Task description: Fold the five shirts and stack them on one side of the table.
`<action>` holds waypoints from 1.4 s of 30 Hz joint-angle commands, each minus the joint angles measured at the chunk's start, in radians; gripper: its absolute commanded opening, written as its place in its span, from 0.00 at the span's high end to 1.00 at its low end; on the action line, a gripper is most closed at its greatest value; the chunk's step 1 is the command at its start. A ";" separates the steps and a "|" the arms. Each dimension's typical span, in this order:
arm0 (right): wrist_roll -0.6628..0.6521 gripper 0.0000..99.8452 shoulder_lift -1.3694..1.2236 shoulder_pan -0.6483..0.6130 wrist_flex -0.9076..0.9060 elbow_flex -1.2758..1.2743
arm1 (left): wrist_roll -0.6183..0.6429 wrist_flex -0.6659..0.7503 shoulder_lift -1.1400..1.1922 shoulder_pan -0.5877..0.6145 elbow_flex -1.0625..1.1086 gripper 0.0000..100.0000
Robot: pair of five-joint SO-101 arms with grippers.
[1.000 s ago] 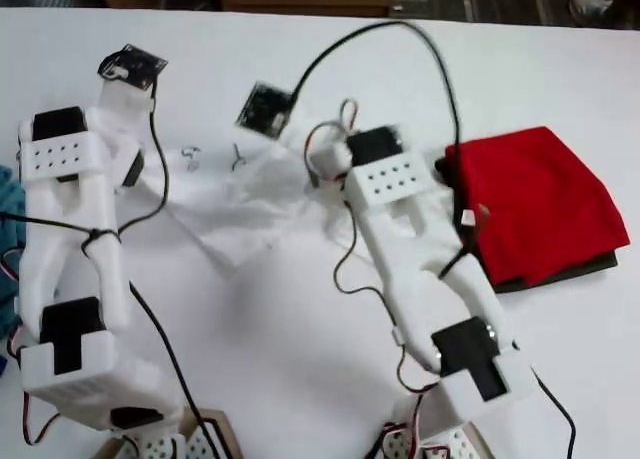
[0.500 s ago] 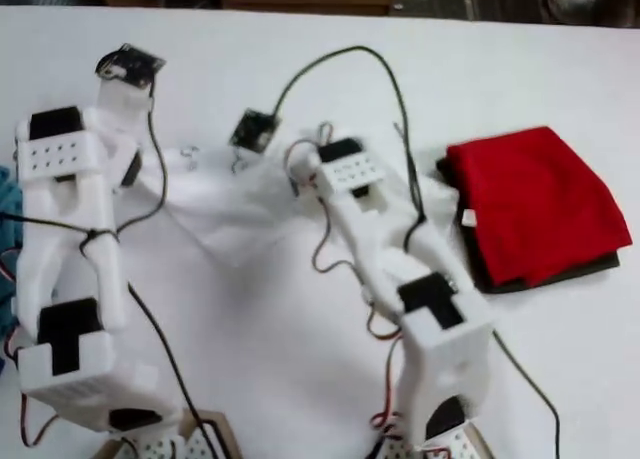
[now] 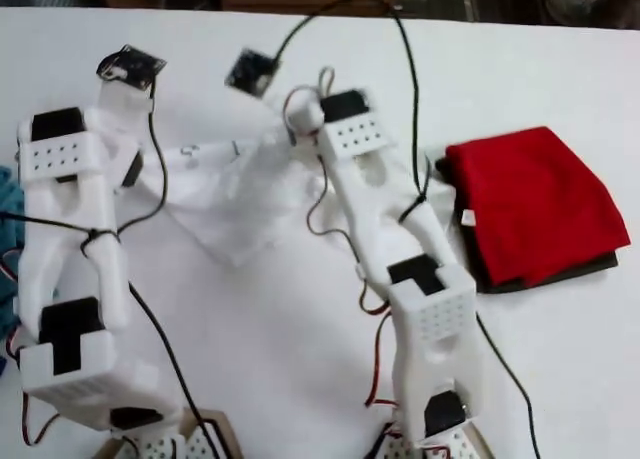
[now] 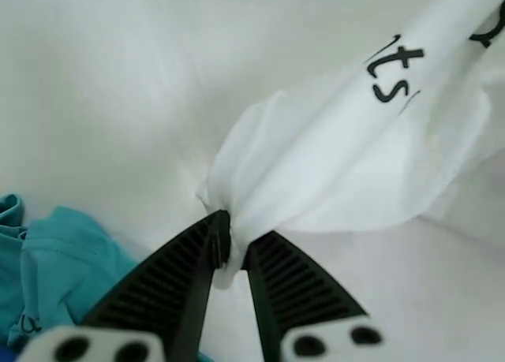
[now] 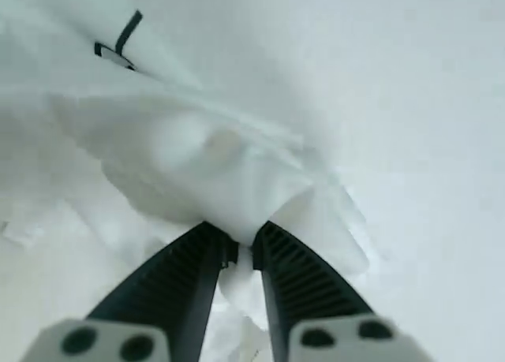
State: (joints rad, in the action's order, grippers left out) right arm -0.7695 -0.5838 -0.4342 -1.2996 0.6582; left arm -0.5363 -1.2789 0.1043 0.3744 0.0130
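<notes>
Cotton, perhaps: white shirt (image 4: 339,165) bunches in left hand (image 4: 239,242) and right hand (image 5: 241,240).

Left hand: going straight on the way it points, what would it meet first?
The crumpled white fabric shirt with black print pinched in the left hand; beyond it probably the white table, depth unclear.

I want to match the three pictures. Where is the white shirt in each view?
High view: white shirt lies between the two arms.
Left wrist view: white shirt, a corner pinched by the left gripper.
Right wrist view: white shirt, a fold pinched by the right gripper.
Shared landmark: its black print.
</notes>
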 commanded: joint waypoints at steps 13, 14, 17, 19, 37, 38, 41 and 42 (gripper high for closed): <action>0.034 0.98 0.182 -0.090 -0.473 0.334 | -0.003 -0.354 -0.114 -0.005 -0.306 0.98; 0.034 0.98 0.223 -0.120 -0.473 0.242 | -0.005 -0.362 -0.155 -0.005 -0.289 0.98; 0.037 0.98 0.366 -0.205 -0.469 -0.089 | -0.006 -0.362 -0.292 -0.005 -0.162 0.98; 0.060 0.98 0.486 -0.223 -0.430 -0.295 | -0.025 -0.310 -0.379 -0.005 -0.010 0.98; 0.021 0.86 0.943 -0.001 0.377 -1.355 | -0.101 0.215 -0.563 0.077 0.714 0.98; 0.021 0.80 0.923 0.001 0.375 -1.350 | -0.101 0.221 -0.546 0.077 0.702 0.98; 0.017 0.64 0.888 0.074 0.372 -1.287 | -0.101 0.224 -0.491 0.092 0.650 0.98; 0.020 0.63 0.883 0.117 0.372 -1.261 | -0.100 0.224 -0.468 0.094 0.634 0.98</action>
State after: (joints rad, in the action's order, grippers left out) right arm -0.7465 0.3061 -0.3989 -0.9390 -0.6874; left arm -0.6329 -1.0702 -0.4005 0.4542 0.7250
